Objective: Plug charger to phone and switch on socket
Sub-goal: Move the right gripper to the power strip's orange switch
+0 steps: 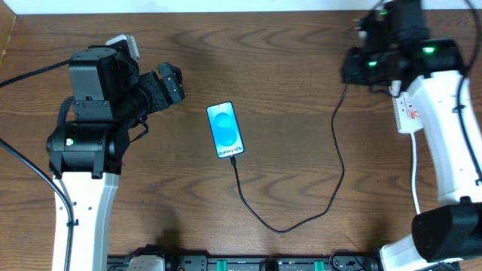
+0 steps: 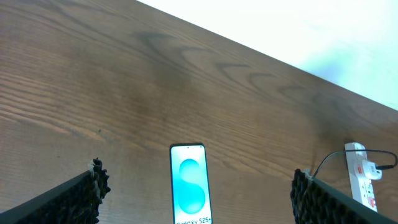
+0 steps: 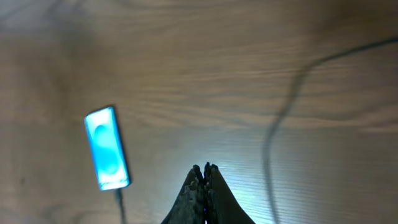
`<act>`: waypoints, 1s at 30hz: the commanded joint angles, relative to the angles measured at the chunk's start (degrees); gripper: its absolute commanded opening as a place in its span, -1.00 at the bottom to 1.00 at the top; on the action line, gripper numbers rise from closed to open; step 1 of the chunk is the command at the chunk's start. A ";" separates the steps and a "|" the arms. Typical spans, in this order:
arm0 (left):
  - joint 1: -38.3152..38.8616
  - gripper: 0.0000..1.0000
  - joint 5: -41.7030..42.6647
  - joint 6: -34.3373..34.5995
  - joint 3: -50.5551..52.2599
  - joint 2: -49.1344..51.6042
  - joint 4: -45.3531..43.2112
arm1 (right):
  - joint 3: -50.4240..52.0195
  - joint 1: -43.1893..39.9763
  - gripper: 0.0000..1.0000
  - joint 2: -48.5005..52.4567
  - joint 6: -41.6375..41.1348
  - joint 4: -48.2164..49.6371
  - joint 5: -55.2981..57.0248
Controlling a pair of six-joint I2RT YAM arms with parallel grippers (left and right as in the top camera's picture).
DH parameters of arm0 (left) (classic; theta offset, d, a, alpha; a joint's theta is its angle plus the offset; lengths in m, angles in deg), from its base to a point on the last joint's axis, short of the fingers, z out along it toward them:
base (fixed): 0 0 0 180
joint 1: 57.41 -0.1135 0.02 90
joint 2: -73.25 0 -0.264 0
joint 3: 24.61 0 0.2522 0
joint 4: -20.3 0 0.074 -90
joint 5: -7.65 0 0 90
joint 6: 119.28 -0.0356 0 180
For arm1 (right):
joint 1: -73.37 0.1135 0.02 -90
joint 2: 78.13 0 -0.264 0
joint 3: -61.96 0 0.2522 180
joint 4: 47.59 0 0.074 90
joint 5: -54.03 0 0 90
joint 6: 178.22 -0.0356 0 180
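**Right pincer.** The right pincer (image 3: 204, 169) is clenched, its fingers pressed tip to tip with nothing between them. A closed tip gives one narrow point, which is probably the reason for this posture: it suits pushing a switch. The right wrist view shows only bare surface (image 1: 301, 60) below it, with the phone (image 1: 226, 129) off to one side and the charger (image 1: 340, 162) cable running past on the other. The socket (image 1: 409, 113) does not appear in that view. Overhead, the right wrist hangs over the far end of the socket and hides that end.

**Left pincer.** The left pincer (image 1: 169, 84) is released, its fingers spread wide and empty. It is held well apart from the phone and faces it, out of the work area.

**Task items.**
- The phone lies flat, screen up, mid-surface.
- The charger tip meets the phone's near short edge. It appears seated, but the joint is too small to confirm.
- The cable loops toward the near edge, then climbs to the socket.
- In the left wrist view a white adapter (image 2: 372, 168) sits in the socket.
- Judged status: plugging is done and switching remains.
- Red markings show on the socket, but the switch position cannot be read.

**Edges and clearance.** The socket lies near the right and back edges of the surface, just beside the right arm's white link. Its thick white cord (image 1: 416, 173) trails toward the near edge. Only the cable crosses the open surface between phone and socket. A downward press risks snagging the cable beside the wrist or shifting the socket.
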 commanded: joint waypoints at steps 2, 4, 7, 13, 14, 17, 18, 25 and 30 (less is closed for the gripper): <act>0.02 0.93 -0.76 -0.35 -0.20 0.09 0.00 | -0.79 -7.69 -0.98 -0.66 2.32 -0.37 0.26; 0.02 0.93 -0.76 -0.35 -0.20 0.09 0.00 | -0.79 -11.23 -0.98 -0.50 2.29 -0.15 0.26; 0.02 0.93 -0.76 -0.35 -0.20 0.09 0.00 | -0.74 -17.51 -0.98 0.28 2.32 0.13 0.26; 0.02 0.94 -0.76 -0.35 -0.20 0.09 0.00 | 0.00 -25.14 -0.98 2.89 2.34 0.35 0.22; 0.02 0.94 -0.76 -0.35 -0.20 0.09 0.00 | 0.11 -26.21 -0.98 3.52 2.34 0.50 0.15; 0.02 0.94 -0.76 -0.35 -0.20 0.09 0.00 | 0.11 -29.55 -0.98 6.45 3.82 1.55 -2.32; 0.02 0.94 -0.76 -0.35 -0.20 0.09 0.00 | 0.11 -30.32 -0.98 7.37 3.82 1.88 -3.04; 0.02 0.94 -0.76 -0.35 -0.20 0.09 0.00 | 0.11 -33.97 -0.98 14.08 3.58 5.14 -9.90; 0.02 0.94 -0.76 -0.35 -0.17 0.09 0.00 | 0.11 -34.67 -0.98 20.33 3.58 7.80 -13.35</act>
